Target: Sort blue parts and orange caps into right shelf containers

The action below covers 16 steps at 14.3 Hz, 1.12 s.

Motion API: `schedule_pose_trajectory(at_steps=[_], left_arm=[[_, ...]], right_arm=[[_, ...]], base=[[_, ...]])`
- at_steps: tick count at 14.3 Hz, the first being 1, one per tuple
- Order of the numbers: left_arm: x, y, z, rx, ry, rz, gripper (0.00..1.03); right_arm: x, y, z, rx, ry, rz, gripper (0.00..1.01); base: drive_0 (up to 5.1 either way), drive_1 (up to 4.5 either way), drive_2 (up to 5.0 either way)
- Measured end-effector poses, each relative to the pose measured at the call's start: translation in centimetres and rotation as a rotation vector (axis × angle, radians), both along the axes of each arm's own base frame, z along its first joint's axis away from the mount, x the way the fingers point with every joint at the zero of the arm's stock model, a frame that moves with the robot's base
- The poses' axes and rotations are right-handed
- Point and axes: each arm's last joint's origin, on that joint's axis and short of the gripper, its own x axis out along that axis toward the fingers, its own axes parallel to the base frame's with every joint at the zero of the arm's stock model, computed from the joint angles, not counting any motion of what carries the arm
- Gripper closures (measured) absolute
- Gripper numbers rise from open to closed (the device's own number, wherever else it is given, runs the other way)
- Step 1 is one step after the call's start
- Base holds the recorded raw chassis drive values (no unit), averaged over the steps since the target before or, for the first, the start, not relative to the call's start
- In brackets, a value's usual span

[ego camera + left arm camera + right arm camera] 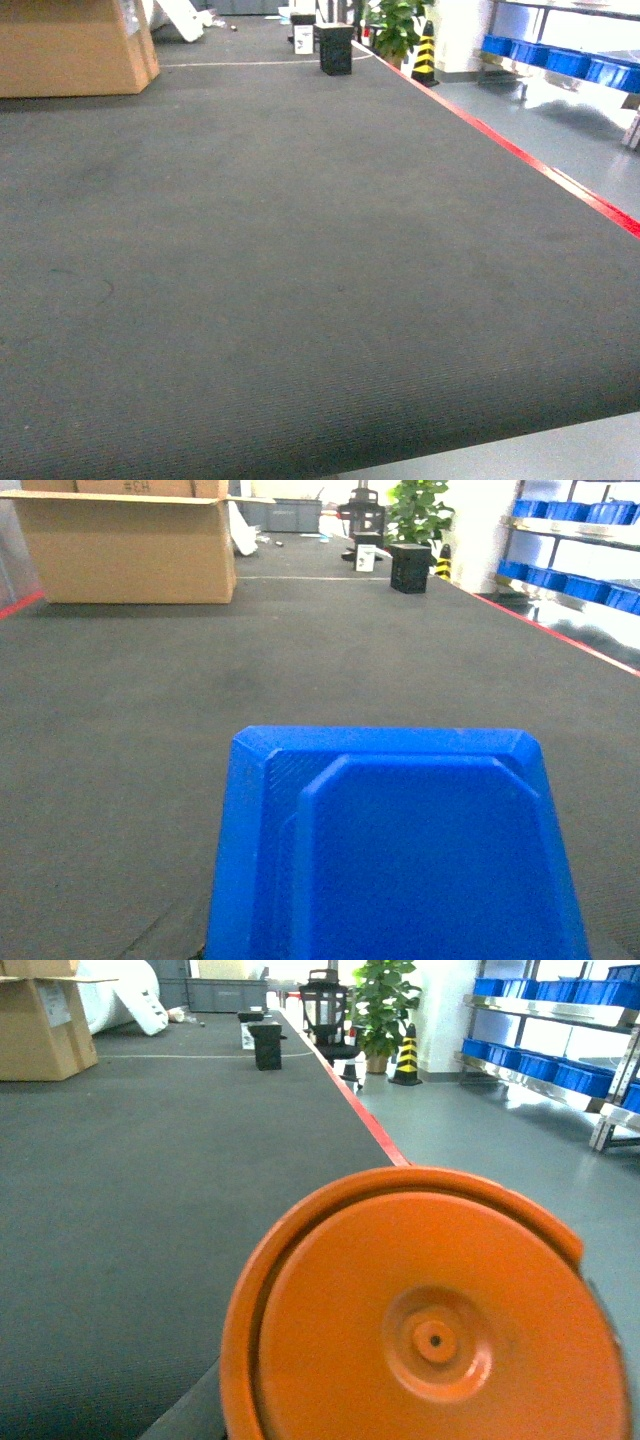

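A dark conveyor belt (pixel 300 260) stretches ahead; right shelf containers (pixel 565 60) lie far right. A blue part (pixel 400 850) fills the left wrist view, an orange cap (pixel 430 1320) the right; neither claw's grip is visible.

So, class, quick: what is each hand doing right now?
Left hand: itself unseen; an angular bright blue plastic part fills its wrist view, grip cannot be told.
Right hand: likewise, a round orange plastic cap.

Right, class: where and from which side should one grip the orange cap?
Probably the rim, pinched across its width from two opposite sides. The cap is a shallow round disc with a raised lip, its flat face toward the right wrist camera; whatever holds it is hidden.
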Motion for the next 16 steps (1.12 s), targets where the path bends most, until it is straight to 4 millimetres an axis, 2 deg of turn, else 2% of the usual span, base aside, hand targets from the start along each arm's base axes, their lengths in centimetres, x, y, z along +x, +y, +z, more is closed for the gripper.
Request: schedule_pose_trajectory(at_steps=[16], left_arm=[[0.00, 0.00, 0.00, 0.000, 0.000, 0.000, 0.60]], right_arm=[[0.00, 0.00, 0.00, 0.000, 0.000, 0.000, 0.56]], base=[[-1.6, -1.55, -1.6]])
